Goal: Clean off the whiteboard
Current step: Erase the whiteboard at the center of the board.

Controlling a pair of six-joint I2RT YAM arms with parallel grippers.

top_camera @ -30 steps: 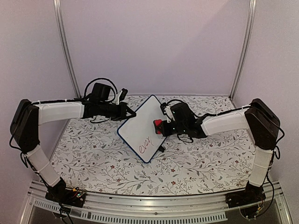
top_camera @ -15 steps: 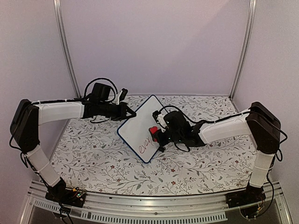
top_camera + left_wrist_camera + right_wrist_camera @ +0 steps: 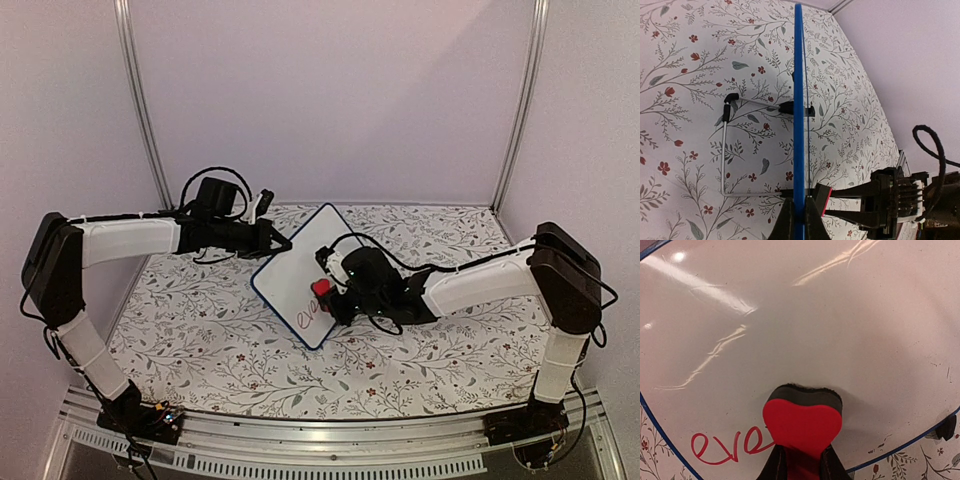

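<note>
The right tool (image 3: 801, 466) is clamped narrow on a red eraser (image 3: 802, 421), whose dark felt face presses on the whiteboard (image 3: 297, 262). The whiteboard stands tilted on the counter (image 3: 200, 345), propped by a wire stand (image 3: 724, 150) behind it, about midway between the two arms. Over the last second the eraser has slid from the board's right edge down and leftward into the red writing (image 3: 727, 448). A second ago the whole word showed. Now only its first letters are left, just to the eraser's left, and on the other side there are only faint specks. The wiping therefore looks well under way, though not finished, and one more pass leftward would likely clear the rest. The left tool (image 3: 799, 216) has not moved: it still pinches the board's thin blue frame at the upper-left edge, steadying it against the push. The right arm reaches from its base with the elbow raised at the far right and the forearm stretched low across the counter, wrist angled at the board's face. The left arm rises to a high elbow, with its forearm running level to the frame.
</note>
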